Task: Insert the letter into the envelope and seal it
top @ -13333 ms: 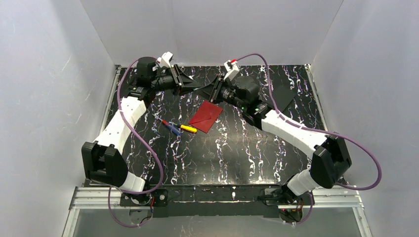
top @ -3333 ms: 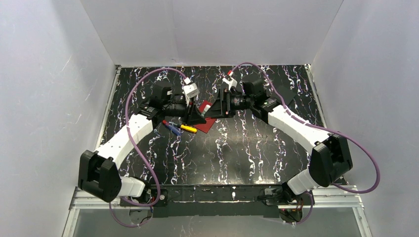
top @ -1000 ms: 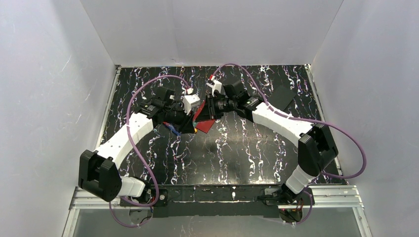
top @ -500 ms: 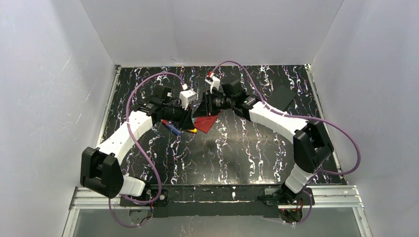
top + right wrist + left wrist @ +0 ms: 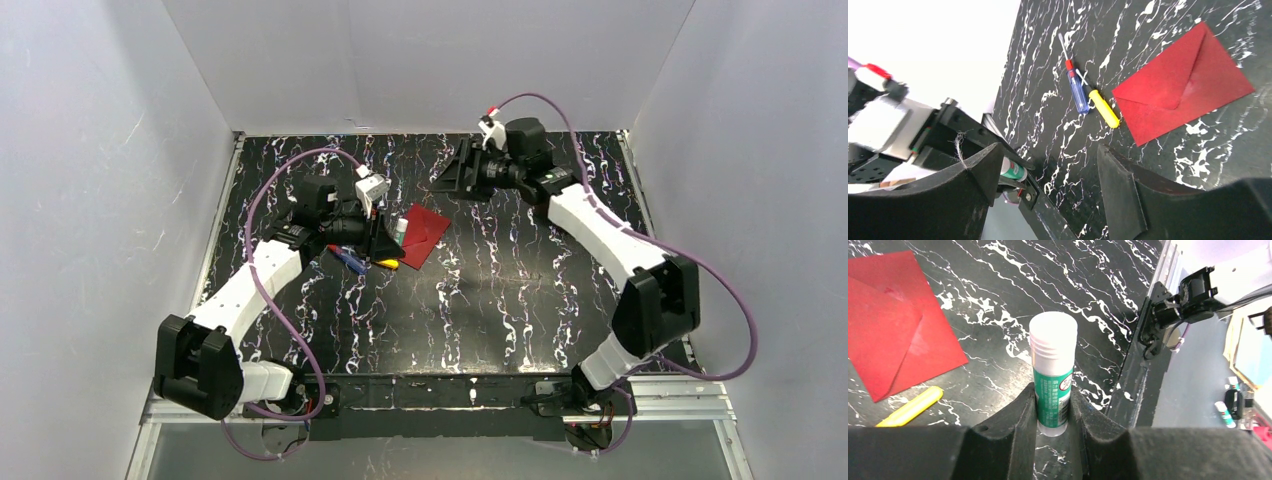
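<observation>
Left hand (image 5: 1053, 400) clamped on white-and-green plastic glue stick (image 5: 1053, 365), right hand (image 5: 1048, 150) gaping, empty — dark red paper envelope (image 5: 425, 230) flat on black marbled bench (image 5: 480, 300), flap folded. Could skid under glue pressure, unpinned.

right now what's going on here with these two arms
The left gripper is clamped on a glue stick, close beside the red envelope, which lies flat on the table with its flap folded down. The right gripper is open and empty, away at the far side. No white letter is in sight.
</observation>
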`<state>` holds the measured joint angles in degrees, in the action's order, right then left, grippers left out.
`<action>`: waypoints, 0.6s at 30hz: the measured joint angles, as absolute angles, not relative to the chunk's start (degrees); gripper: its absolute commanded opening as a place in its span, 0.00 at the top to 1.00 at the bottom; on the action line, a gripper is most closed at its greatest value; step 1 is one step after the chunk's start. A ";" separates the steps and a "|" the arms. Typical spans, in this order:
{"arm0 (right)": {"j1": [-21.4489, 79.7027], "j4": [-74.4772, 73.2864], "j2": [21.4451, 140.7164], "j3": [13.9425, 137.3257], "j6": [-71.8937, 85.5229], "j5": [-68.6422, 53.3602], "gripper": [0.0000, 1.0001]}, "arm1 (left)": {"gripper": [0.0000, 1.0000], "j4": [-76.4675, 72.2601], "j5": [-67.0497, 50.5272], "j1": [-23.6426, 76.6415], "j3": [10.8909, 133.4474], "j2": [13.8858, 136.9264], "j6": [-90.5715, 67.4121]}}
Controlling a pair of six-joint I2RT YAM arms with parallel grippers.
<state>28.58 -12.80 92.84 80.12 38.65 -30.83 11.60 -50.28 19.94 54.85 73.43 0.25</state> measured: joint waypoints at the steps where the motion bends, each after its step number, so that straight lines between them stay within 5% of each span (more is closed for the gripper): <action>1: 27.94 -13.39 91.59 80.01 38.72 -30.26 0.23 | 1.00 11.70 -50.33 19.94 54.72 73.43 -0.34; 10: 27.18 -20.36 81.34 72.05 37.54 -19.53 0.26 | 0.99 15.25 -41.43 27.42 53.01 74.15 -10.13; 18: 26.22 -26.74 72.99 60.88 39.11 -4.60 0.26 | 0.85 19.68 -22.24 38.98 49.43 78.02 -18.83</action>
